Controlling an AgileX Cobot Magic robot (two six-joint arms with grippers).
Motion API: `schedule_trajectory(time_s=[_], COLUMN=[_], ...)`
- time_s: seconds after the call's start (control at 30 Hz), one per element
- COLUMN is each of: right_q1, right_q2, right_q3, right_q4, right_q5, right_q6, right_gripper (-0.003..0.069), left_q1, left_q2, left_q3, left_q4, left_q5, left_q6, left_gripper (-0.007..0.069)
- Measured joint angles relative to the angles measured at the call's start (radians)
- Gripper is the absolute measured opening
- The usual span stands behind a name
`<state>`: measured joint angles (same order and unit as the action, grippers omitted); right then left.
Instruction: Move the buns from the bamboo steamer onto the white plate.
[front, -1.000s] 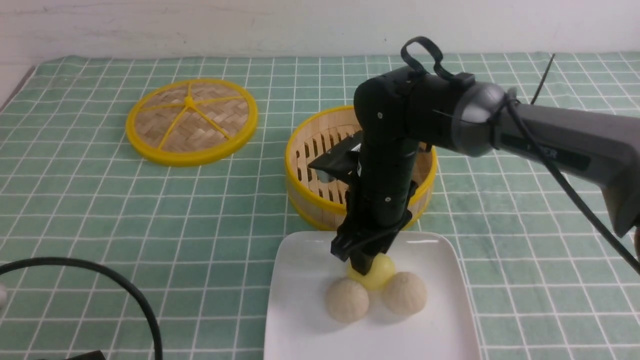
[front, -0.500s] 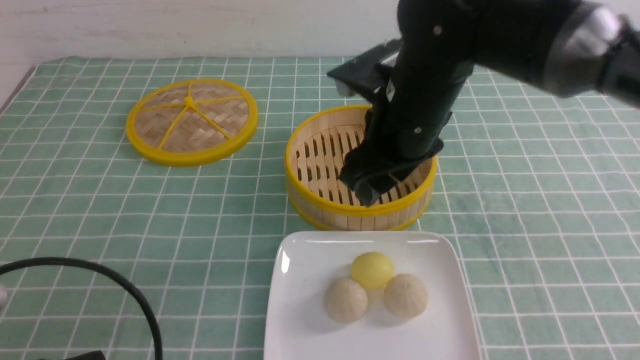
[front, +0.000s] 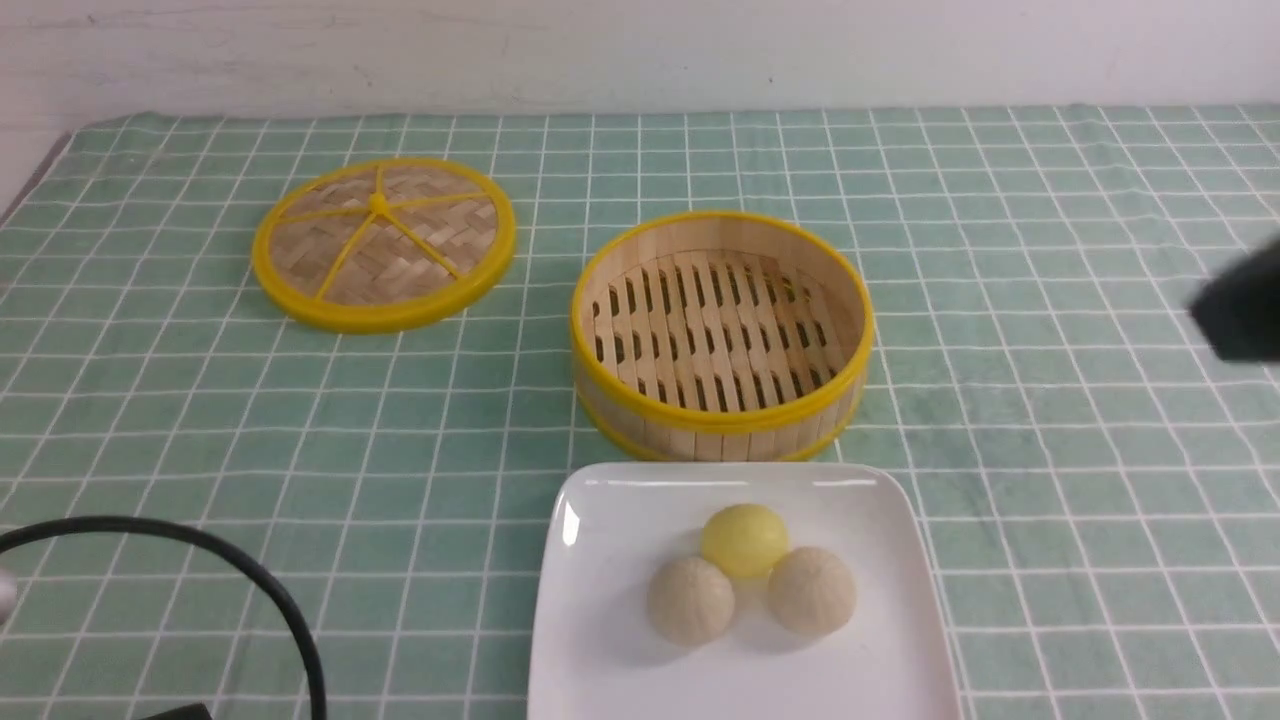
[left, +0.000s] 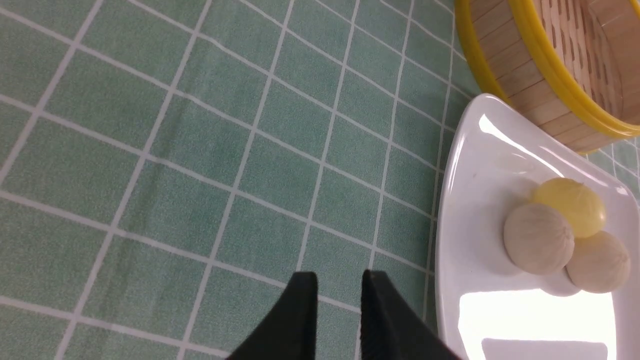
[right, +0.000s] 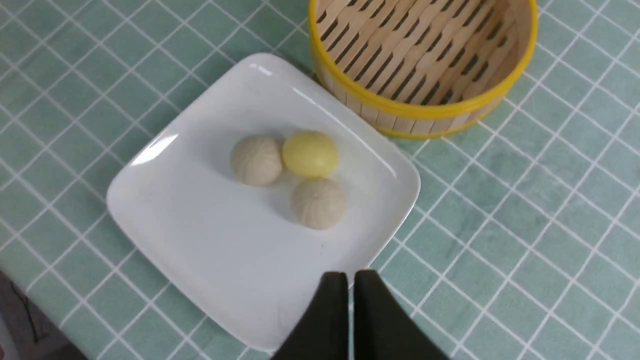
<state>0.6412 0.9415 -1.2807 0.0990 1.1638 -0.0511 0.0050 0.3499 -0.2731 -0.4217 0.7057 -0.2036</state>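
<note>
three buns on white plate; right gripper closed, left gripper slightly parted, both empty

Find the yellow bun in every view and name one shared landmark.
Front view: yellow bun on the white plate, behind the two beige buns.
Left wrist view: on the plate, between beige buns and bamboo steamer.
Right wrist view: likewise, on the buns' steamer side.
Shared landmark: the empty bamboo steamer beside the plate.
</note>
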Motion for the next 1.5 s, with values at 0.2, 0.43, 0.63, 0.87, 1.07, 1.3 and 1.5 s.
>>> schedule_trajectory(time_s=[0.2,0.43,0.63,0.87,1.07,1.3,1.5], right_q1=[0.000,0.000,0.000,0.000,0.000,0.000,0.000], right_q2=[-0.470,-0.683,-0.677,-0.676,-0.675,-0.675,-0.678], right_q3=[0.563,0.841,0.844,0.844,0.844,0.844,0.859], right_q4=[0.128,0.164,0.119,0.116,0.113,0.113,0.109], right_q5=[-0.692,-0.927,-0.885,-0.851,-0.848,-0.848,-0.852], right_q6=[-0.089,-0.173,-0.181,-0.181,-0.181,-0.181,-0.181], right_gripper=[-0.0015,-0.0015,-0.0013,-0.0008,-0.0006,-0.0004,0.0000], left_q1=[0.000,0.000,0.000,0.000,0.000,0.000,0.000], left_q2=[0.000,0.000,0.000,0.000,0.000,0.000,0.000], left_q3=[0.000,0.000,0.000,0.000,0.000,0.000,0.000], left_q4=[0.000,0.000,0.000,0.000,0.000,0.000,0.000], left_q5=[0.000,-0.001,-0.001,-0.001,-0.001,-0.001,-0.001], left_q6=[0.000,0.000,0.000,0.000,0.000,0.000,0.000], left_gripper=[0.0166,0.0170,0.0177,0.0181,0.0191,0.0194,0.0195])
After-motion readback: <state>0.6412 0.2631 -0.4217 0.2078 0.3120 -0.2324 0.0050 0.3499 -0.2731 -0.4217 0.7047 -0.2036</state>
